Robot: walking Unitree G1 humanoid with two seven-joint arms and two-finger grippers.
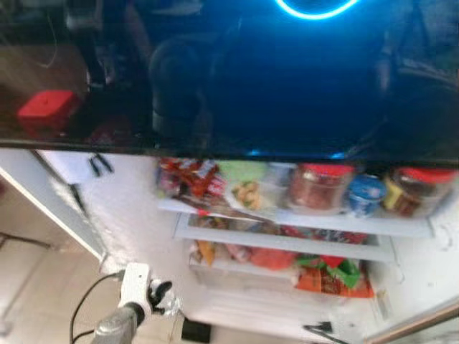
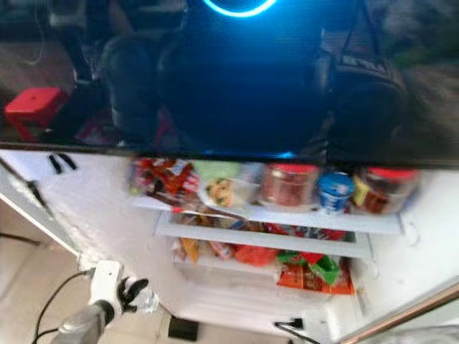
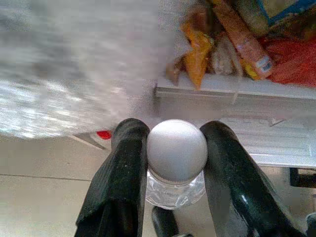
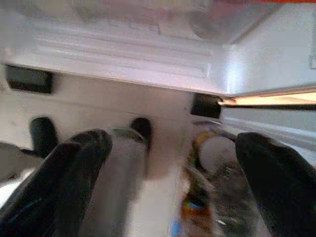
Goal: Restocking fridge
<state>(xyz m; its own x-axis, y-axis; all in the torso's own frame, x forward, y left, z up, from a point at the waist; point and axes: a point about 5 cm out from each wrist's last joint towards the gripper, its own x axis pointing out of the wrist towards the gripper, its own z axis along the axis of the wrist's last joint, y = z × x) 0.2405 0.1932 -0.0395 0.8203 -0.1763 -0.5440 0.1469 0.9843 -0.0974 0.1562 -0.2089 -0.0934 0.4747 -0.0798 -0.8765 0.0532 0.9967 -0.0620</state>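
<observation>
We look down into an open fridge below a dark glossy panel that mirrors a blue ring light. Our left end effector is clamped on a clear plastic bottle, its two black fingers pressing either side of the neck just under a round grey cap. From the head cameras this bottle sits low at our left, in front of the fridge and below its shelves, not yet on any of them. The upper shelf carries red-lidded jars, a blue-lidded tub and snack packets; the shelf beneath holds more bright packets. Our right end effector has its fingers spread wide apart near the fridge's lower edge, with blurred bottles lying below it. We judge the bottle light, smooth and slightly squashable, so a hold at the stiff neck beneath the cap is likely the most secure; the thin wall could buckle or slip if squeezed.
</observation>
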